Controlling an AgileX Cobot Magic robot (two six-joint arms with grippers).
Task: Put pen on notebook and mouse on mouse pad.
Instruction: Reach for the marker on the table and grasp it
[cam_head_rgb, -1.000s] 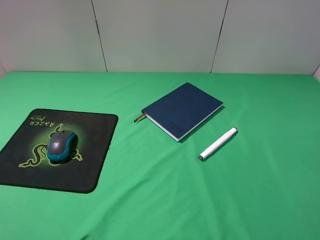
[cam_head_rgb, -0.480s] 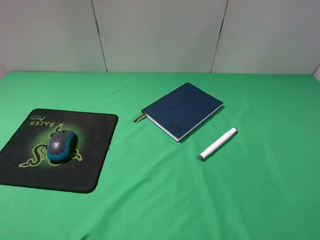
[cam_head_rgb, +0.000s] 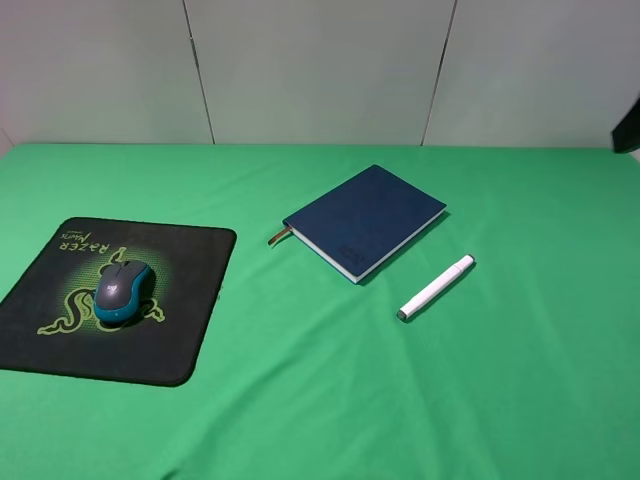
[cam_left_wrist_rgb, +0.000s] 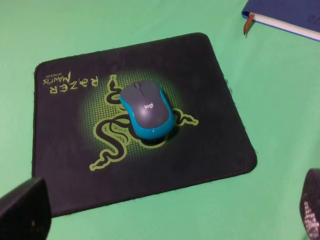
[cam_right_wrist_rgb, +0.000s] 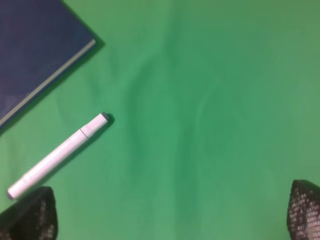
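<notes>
The teal-blue mouse (cam_head_rgb: 123, 291) with a grey top rests on the green logo of the black mouse pad (cam_head_rgb: 185, 330) at the left. In the left wrist view my left gripper (cam_left_wrist_rgb: 167, 212) hangs open above the near edge of the mouse pad (cam_left_wrist_rgb: 210, 140), apart from the mouse (cam_left_wrist_rgb: 146, 110). The navy notebook (cam_head_rgb: 363, 220) lies closed mid-table. The white pen (cam_head_rgb: 436, 287) lies on the cloth just to its right, not touching it. My right gripper (cam_right_wrist_rgb: 167, 215) is open above bare cloth, with the pen (cam_right_wrist_rgb: 57, 155) and the notebook (cam_right_wrist_rgb: 35, 50) off to one side.
Green cloth covers the whole table, with a grey panelled wall behind. A dark part of the right arm (cam_head_rgb: 627, 125) shows at the far right edge. The notebook's brown ribbon (cam_left_wrist_rgb: 246, 23) sticks out toward the mouse pad.
A dark part of the right arm has come into the exterior view at the far right edge. The mouse, pad, notebook and pen have not moved.
</notes>
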